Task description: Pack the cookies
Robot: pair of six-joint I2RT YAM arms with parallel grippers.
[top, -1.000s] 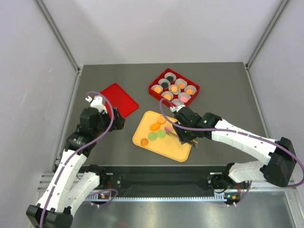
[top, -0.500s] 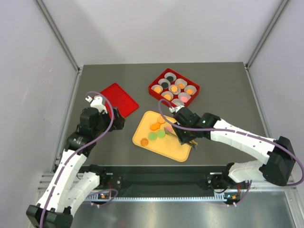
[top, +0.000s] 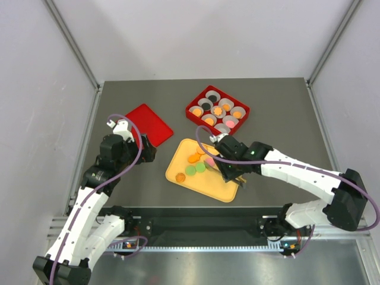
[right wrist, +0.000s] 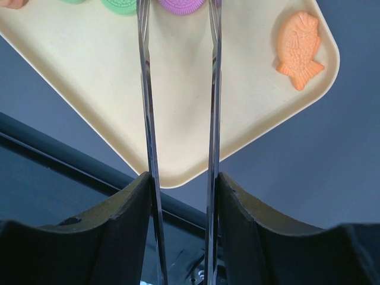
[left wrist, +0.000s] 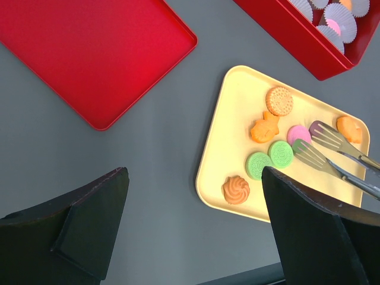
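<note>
Several cookies lie on the yellow tray (top: pixel 217 189): a round orange one (left wrist: pixel 279 100), an orange fish (left wrist: pixel 264 127), a pink one (left wrist: pixel 298 134), two green ones (left wrist: pixel 280 153) and an orange swirl (left wrist: pixel 236 190). Another orange fish (right wrist: pixel 300 50) lies near the tray's corner. My right gripper (right wrist: pixel 183 178) is shut on metal tongs (right wrist: pixel 145 89), whose spread tips (left wrist: pixel 323 135) reach the pink cookie (right wrist: pixel 184 6). My left gripper (left wrist: pixel 194 172) hangs open and empty over the table left of the tray.
A red box (top: pixel 191 113) behind the tray holds white paper cups, several with cookies in them. A flat red lid (top: pixel 148 123) lies at the left, just beyond my left gripper (top: pixel 145 148). Metal posts and grey walls frame the table.
My right arm has crept slightly left with the tongs, toward the pink cookie. The left arm has not moved.
</note>
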